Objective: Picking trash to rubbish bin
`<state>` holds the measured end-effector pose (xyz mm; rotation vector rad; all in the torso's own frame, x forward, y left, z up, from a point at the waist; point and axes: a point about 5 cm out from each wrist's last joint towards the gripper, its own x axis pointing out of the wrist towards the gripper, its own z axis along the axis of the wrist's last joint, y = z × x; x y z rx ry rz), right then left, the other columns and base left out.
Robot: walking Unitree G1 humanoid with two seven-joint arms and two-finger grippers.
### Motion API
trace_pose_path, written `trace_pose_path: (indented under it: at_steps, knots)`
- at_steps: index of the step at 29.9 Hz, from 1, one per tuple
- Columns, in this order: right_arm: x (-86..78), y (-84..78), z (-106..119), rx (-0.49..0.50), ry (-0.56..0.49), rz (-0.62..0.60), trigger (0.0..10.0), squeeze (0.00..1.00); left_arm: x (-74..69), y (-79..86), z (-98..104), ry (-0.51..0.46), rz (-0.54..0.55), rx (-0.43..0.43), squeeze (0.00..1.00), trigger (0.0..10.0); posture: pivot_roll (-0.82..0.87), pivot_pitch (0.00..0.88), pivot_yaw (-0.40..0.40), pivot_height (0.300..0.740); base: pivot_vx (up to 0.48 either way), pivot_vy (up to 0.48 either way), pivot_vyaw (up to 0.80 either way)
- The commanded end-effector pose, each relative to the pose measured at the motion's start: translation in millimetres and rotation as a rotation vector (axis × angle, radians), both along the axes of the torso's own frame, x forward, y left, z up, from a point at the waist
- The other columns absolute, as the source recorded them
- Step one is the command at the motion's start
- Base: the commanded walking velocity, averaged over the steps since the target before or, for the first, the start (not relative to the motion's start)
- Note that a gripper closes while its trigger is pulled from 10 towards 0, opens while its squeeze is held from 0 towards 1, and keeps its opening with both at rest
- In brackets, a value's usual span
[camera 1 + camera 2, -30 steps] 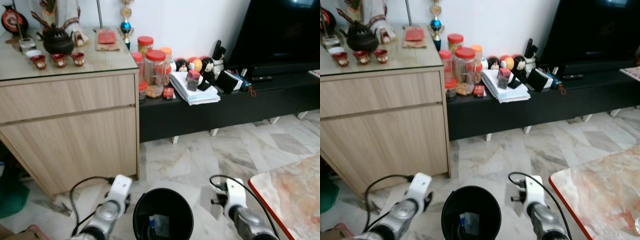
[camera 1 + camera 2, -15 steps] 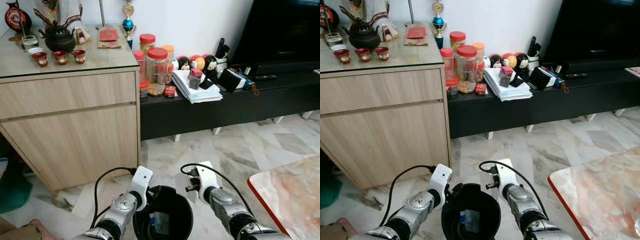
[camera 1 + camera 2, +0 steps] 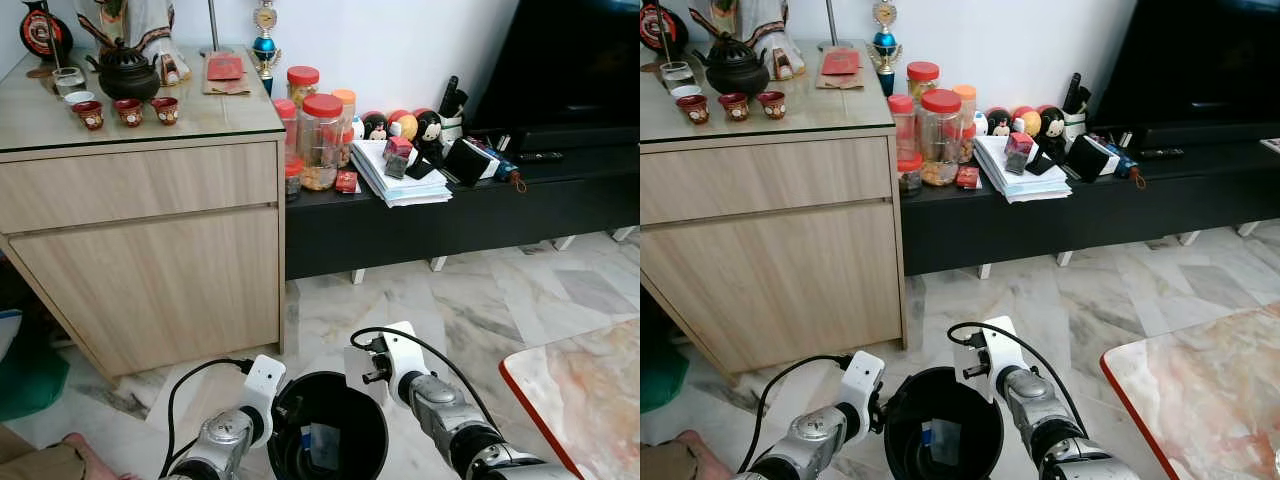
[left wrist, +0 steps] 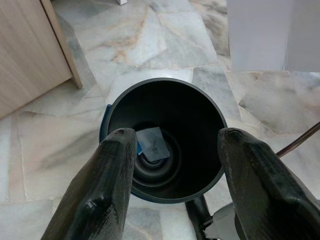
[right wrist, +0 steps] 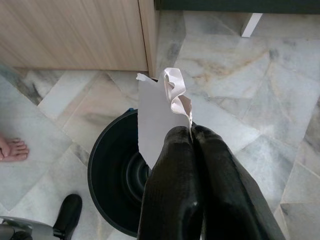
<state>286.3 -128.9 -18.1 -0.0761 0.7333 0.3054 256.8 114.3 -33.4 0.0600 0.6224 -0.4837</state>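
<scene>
A black rubbish bin point(image 3: 328, 440) stands on the marble floor right below me, with a bluish scrap point(image 4: 152, 144) lying at its bottom. My right gripper point(image 5: 192, 132) is shut on a crumpled white paper point(image 5: 160, 110) and holds it over the bin's far right rim. The same paper point(image 3: 965, 358) sticks up in front of that wrist in the eye views. My left gripper point(image 4: 172, 145) hangs open at the bin's near left side, its two fingers point(image 4: 115, 170) spread apart and touching nothing.
A wooden cabinet point(image 3: 150, 250) with a tea set on top stands to the left. A low black bench point(image 3: 450, 210) holding jars and papers runs along the wall. A red-edged marble table point(image 3: 585, 390) is at the right. A person's bare foot point(image 3: 80, 445) rests on the floor at the left.
Both arms have come in from either side of the bin. The right gripper has carried the paper leftward to the bin's rim. The camera has tilted slightly.
</scene>
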Motion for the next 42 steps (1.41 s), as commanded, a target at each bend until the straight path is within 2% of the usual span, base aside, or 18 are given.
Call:
trace_pose_path:
  at_steps: [1, 32, 33, 34, 38, 39, 42]
  knots:
    - [4.7, 0.3, 4, -0.001, -0.010, 0.006, 10.0, 1.00, -0.1, -2.3, 0, 0.008, -0.002, -0.011, 0.00, 10.0, 0.10, 0.000, -0.126, 0.740, 0.000, 0.000, 0.00]
    - [14.2, 2.2, 15, 0.097, -0.048, -0.026, 10.0, 1.00, 5.0, -4.9, 4, -0.004, -0.012, -0.011, 0.00, 10.0, 0.09, 0.000, -0.130, 0.740, 0.000, 0.000, 0.00]
    - [15.9, 1.2, 17, 0.106, -0.062, -0.040, 10.0, 0.35, 5.1, -4.7, 4, -0.005, -0.010, -0.008, 0.00, 10.0, 0.09, 0.000, -0.130, 0.740, 0.000, 0.000, 0.00]
    - [16.7, -0.2, 17, 0.109, -0.069, -0.050, 10.0, 0.00, 5.3, -4.3, 4, -0.007, -0.008, -0.001, 0.00, 10.0, 0.09, 0.000, -0.130, 0.740, 0.000, 0.000, 0.00]
    - [20.3, -14.6, 23, 0.143, -0.144, -0.118, 10.0, 0.00, 5.8, 6.1, 2, -0.024, 0.043, 0.096, 0.00, 10.0, 0.09, 0.000, -0.130, 0.740, 0.000, 0.000, 0.00]
    - [18.9, -24.8, 22, 0.137, -0.155, -0.146, 10.0, 0.00, 5.9, 14.0, 1, -0.031, 0.087, 0.145, 0.00, 10.0, 0.09, 0.000, -0.130, 0.740, 0.000, 0.000, 0.00]
    - [13.6, -40.0, 18, 0.101, -0.152, -0.173, 10.0, 0.00, 3.8, 23.5, -2, -0.019, 0.146, 0.172, 0.00, 10.0, 0.09, 0.000, -0.130, 0.740, 0.000, 0.000, 0.00]
